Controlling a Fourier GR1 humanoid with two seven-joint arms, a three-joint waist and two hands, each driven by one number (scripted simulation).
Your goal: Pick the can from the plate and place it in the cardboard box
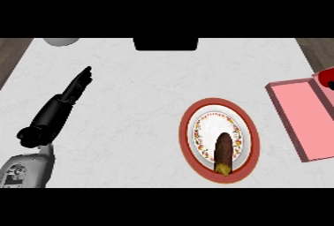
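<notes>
White marble-looking bench (143, 88) takes up pretty much everything, with strips of wood floor showing off both far corners. Over on the left side the robot's left hand (73, 90) is stretched out flat above the bench, black fingers straight and pressed together, pointing away toward the far edge. It's not holding or touching anything as far as I can see. The grey forearm (26, 170) behind it comes in from the bottom left corner. The right hand doesn't show except for a black fingertip at the right edge.

Right of the middle sits a round plate (251, 137) with a wide red rim and a little flowery pattern ringing the white centre. Lying on its side on that plate is a long thing (223, 150), dark brown with a yellowish end pointing toward the near edge. It's on the near half of the plate, well apart from the hand.

Further right, near the bench edge, there's a pink open box (303, 117), shallow with darker walls, and something red (327, 77) just beside its far corner, cut off by the edge. At the far side, a black block (165, 43) and a pale grey round thing (62, 41).
</notes>
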